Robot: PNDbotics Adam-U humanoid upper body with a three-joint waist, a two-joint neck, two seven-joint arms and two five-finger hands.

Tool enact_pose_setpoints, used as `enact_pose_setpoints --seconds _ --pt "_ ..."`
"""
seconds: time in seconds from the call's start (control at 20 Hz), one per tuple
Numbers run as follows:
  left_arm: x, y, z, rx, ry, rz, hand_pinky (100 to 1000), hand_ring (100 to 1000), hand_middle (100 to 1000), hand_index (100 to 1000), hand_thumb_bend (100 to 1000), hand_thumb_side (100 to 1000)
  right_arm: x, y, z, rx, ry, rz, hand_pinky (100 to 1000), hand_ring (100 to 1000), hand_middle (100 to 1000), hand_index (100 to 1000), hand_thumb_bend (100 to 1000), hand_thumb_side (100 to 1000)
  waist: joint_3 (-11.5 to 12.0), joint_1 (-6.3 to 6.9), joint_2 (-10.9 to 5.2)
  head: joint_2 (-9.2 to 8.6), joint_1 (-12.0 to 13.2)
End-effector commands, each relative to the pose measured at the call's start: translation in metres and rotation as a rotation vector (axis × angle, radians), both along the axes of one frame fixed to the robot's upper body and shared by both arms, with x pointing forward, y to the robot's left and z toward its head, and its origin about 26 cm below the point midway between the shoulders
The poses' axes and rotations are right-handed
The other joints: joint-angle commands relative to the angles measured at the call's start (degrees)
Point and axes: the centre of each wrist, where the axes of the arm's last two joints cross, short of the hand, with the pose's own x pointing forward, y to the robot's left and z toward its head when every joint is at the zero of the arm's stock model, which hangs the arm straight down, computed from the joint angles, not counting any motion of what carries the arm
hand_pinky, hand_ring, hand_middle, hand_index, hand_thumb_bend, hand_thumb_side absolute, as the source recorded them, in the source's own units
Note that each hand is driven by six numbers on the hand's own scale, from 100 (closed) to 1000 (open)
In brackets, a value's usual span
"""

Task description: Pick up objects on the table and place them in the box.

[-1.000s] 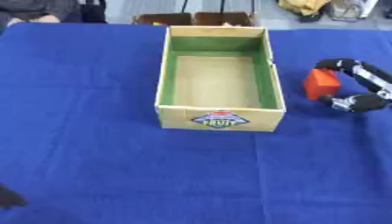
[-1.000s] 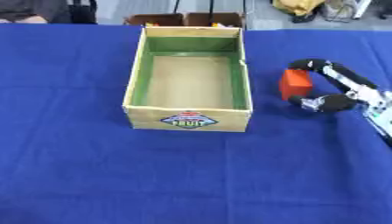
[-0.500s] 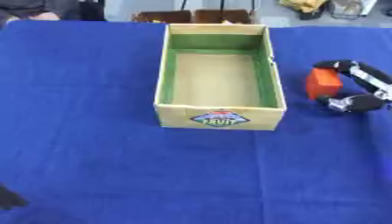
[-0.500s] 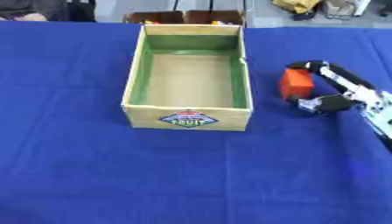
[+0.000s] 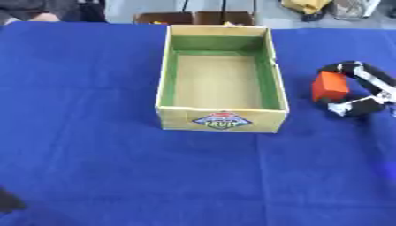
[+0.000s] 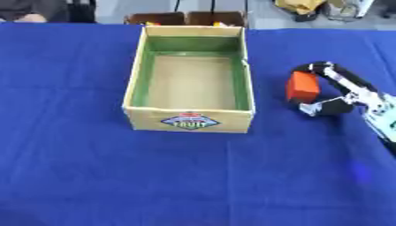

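- Box (image 5: 222, 119) looks empty so far, nothing placed yet.
- Orange block (image 6: 302, 87) sits on the blue table (image 5: 93, 154) just right of the box, with the right hand (image 6: 338, 95) curled around it, fingers behind and thumb in front.
- Can't tell if it's lifted yet.
- Left hand: only a dark bit at the lower-left corner, can't tell its fingers.

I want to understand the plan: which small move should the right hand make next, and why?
Probably lift the orange block off the blue cloth. The right hand curls around it, beside the box, whose inside looks empty.
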Motion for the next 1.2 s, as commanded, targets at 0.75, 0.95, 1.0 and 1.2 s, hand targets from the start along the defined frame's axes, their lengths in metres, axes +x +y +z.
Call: enact_pose_setpoints --seconds 0.75,0.95,1.0,1.2 --pt "-0.001 0.004 0.002 0.020 0.010 -0.002 618 549 411 596 301 1000 0.001 0.016 0.045 -0.020 -0.094 0.066 731 464 346 718 100 101 -1.9 -0.82 -3.66 -0.36 -0.3" --pt "-0.003 0.007 -0.002 0.024 0.029 -0.001 618 549 411 596 308 1000 0.004 0.022 0.059 -0.013 -0.098 0.099 735 469 355 723 100 104 -2.8 -1.13 -5.10 -0.05 -0.3" --pt "-0.003 0.007 -0.002 0.024 0.033 0.000 618 549 411 596 308 1000 0.005 0.023 0.063 -0.009 -0.102 0.108 735 469 355 724 100 109 -2.9 -1.18 -5.48 0.01 -0.4" --pt "-0.004 0.008 -0.004 0.024 0.044 -0.002 618 548 410 596 312 1000 0.011 0.033 0.076 0.013 -0.106 0.154 736 469 355 725 100 154 -3.0 -1.21 -6.61 -0.44 -0.7"
